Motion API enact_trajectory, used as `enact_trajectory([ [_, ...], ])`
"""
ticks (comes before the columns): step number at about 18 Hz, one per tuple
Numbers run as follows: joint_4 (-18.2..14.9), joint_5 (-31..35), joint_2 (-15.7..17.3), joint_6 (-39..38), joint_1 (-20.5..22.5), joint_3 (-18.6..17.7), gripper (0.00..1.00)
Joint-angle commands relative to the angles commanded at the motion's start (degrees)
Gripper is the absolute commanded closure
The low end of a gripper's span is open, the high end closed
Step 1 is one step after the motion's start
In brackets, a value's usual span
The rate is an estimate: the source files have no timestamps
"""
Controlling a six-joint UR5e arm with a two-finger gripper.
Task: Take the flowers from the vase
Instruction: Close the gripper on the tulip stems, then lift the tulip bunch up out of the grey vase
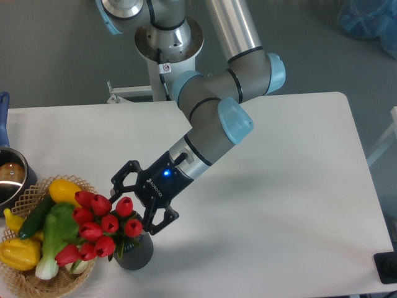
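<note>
Nearest me, at the table's front left, the vase [134, 253] stands upright with the flowers [99, 230] leaning left out of it, over the rim of the wicker basket [25, 282]. Just behind, the gripper [130, 208] tilts down with fingers spread wide around the nearest blooms, presumably to close on the bunch.

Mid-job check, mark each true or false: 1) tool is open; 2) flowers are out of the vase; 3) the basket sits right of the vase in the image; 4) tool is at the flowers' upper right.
1) True: the tool has its fingers spread.
2) False: the flowers stand in the vase.
3) False: the wicker basket is left of the vase.
4) True: it sits at the bunch's upper-right edge.
</note>
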Motion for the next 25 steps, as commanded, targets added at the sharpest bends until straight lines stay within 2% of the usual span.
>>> enact_trajectory([
  [5,0.0,-0.4,0.4,0.7,0.3,0.2,1.0],
  [15,-0.1,-7.3,3.3,-0.4,1.8,0.7,1.0],
  [20,-0.1,-11.9,5.1,-1.3,4.2,0.8,1.0],
  [25,-0.1,-16.3,5.2,-1.5,5.8,1.8,1.0],
])
